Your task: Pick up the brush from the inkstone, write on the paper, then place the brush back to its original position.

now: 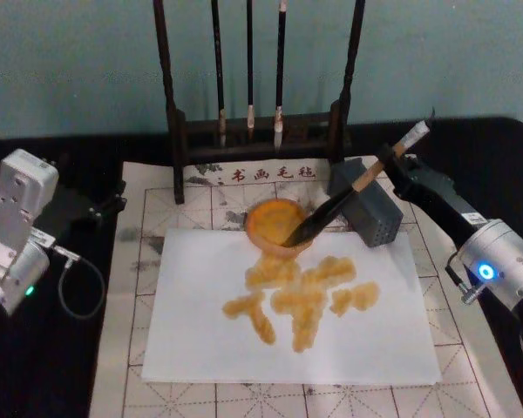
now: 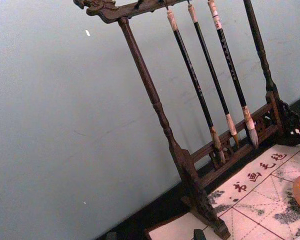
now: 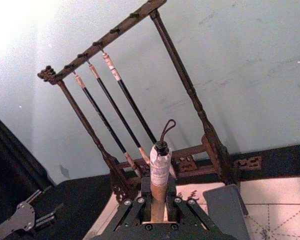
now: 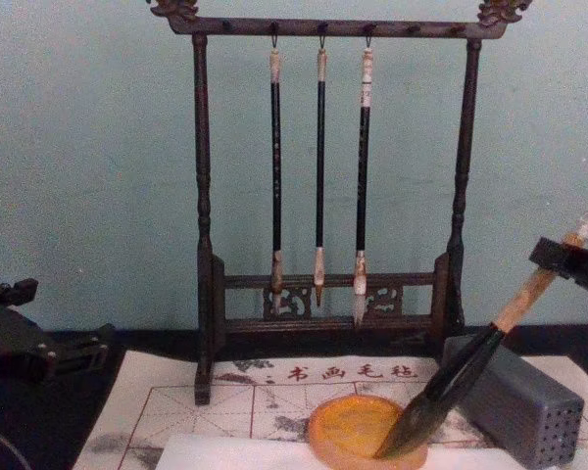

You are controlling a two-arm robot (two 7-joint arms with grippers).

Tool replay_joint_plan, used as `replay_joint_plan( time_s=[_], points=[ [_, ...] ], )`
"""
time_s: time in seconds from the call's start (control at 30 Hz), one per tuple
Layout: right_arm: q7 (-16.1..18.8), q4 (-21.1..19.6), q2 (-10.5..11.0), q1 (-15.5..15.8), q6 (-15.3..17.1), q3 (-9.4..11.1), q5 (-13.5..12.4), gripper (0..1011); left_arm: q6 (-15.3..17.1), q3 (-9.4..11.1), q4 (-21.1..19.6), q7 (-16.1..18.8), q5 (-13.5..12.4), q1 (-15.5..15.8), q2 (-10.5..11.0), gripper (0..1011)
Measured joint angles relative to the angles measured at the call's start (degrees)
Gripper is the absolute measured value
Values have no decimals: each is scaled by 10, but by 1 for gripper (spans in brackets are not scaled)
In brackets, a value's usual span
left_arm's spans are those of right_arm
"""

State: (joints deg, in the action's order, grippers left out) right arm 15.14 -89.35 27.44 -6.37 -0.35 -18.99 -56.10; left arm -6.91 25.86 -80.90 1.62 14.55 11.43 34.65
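Fingers (image 3: pixel 187 215) of your right gripper (image 1: pixel 394 164) clamp the upper handle of the brush (image 1: pixel 344 200), which leans with its dark tip resting in the orange inkstone (image 1: pixel 260 228) at the top edge of the paper (image 1: pixel 200 340), marked with amber strokes (image 1: pixel 301 300). Your left gripper (image 1: pixel 91 209) sits parked over the black table (image 1: pixel 35 366) at left, open and empty.

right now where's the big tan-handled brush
In the head view, the thick tan-handled brush leans right of centre, dark tip in the round orange dish, beside the grey block, handle held by the right gripper.
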Motion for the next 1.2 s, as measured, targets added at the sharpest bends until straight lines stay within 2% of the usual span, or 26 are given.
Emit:
replay_joint_plan(
  time_s=[0.57, 1.2],
  points=[
    [-5, -28, -7, 32, 7, 27, 19, 182, 0, 0, 0, 0, 0, 0, 0, 1001],
    [-1, -64, -1, 62, 9, 59, 27, 182, 0, 0, 0, 0, 0, 0, 0, 1001]
  ],
)
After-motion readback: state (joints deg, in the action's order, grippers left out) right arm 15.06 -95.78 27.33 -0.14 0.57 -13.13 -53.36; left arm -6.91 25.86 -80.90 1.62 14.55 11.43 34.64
